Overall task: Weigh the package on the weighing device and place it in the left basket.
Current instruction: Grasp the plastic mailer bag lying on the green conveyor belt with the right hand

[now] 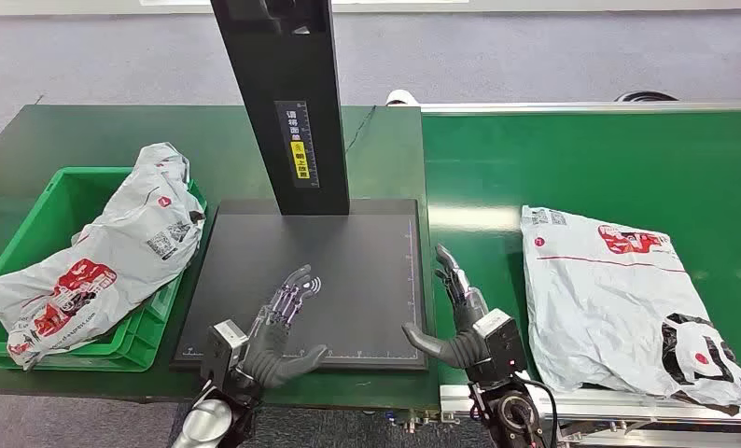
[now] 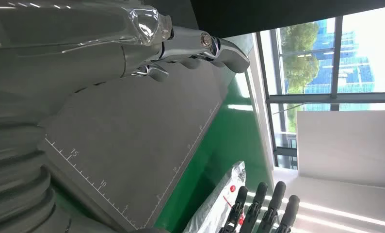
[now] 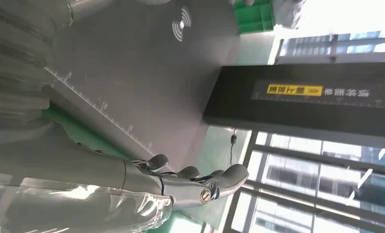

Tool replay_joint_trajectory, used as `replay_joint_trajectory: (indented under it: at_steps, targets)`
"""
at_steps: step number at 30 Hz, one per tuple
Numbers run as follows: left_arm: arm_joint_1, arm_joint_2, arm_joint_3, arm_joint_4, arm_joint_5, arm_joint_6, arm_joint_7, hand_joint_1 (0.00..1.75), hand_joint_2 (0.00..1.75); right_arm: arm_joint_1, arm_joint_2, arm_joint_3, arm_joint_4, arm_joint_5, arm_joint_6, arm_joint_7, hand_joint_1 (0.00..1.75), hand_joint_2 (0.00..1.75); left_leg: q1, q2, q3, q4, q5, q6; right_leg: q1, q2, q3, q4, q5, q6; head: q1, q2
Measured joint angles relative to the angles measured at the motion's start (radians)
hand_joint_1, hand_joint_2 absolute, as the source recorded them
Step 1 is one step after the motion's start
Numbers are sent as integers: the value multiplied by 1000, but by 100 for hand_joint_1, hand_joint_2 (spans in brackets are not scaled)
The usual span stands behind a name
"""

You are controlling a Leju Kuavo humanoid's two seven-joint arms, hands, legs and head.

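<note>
Overhead, a package (image 1: 94, 259) fills the green basket (image 1: 31, 224).

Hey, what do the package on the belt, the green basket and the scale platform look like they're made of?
Package: thin glossy plastic film, judging by wrinkles and sheen. Green basket: likely rigid moulded plastic, smooth walls. Scale platform: matte dark plate with printed ruler marks; metal or plastic, unclear.

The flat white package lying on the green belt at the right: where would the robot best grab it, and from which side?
Probably its near left edge. The package lies flat and limp on the belt, so the right hand, open just beside that edge, could slide fingers under it from the left and pinch the loose plastic, then carry it to the scale plate.
</note>
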Motion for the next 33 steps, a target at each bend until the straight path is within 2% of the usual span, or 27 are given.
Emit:
replay_joint_trajectory:
  at_steps: [2, 6, 8, 25, 27, 30, 33]
  targets:
    - [2, 0, 0, -1, 0, 1, 0, 0, 175, 0, -1, -2, -2, 27, -37, 3, 0, 175, 0, 0, 0, 0, 0, 0, 0, 0, 0, 0, 0, 0, 0, 0]
    - [11, 1, 1, -8, 0, 1, 2, 0, 175, -4, -9, -19, -21, 150, -193, 38, 0, 175, 0, 0, 0, 0, 0, 0, 0, 0, 0, 0, 0, 0, 0, 0]
    - [13, 2, 2, -11, 0, 1, 5, 0, 175, -9, -15, -33, -34, 185, -232, 53, 0, 175, 0, 0, 0, 0, 0, 0, 0, 0, 0, 0, 0, 0, 0, 0]
    - [21, 2, 5, -24, 0, 1, 7, 0, 175, -15, -26, -57, -58, 221, -265, 71, 0, 175, 0, 0, 0, 0, 0, 0, 0, 0, 0, 0, 0, 0, 0, 0]
    - [22, 2, 5, -27, 0, 1, 10, 0, 175, -17, -28, -64, -59, 282, -328, 106, 0, 175, 0, 0, 0, 0, 0, 0, 0, 0, 0, 0, 0, 0, 0, 0]
    - [23, 2, 7, -34, 0, 1, 22, 0, 175, -30, -45, -99, -62, 429, -427, 209, 0, 175, 0, 0, 0, 0, 0, 0, 0, 0, 0, 0, 0, 0, 0, 0]
    - [24, 2, 13, -44, 0, 0, 31, 0, 175, -53, -72, -159, -58, 560, -457, 306, 0, 175, 0, 0, 0, 0, 0, 0, -1, 0, 0, 0, 0, 0, 0, 0]
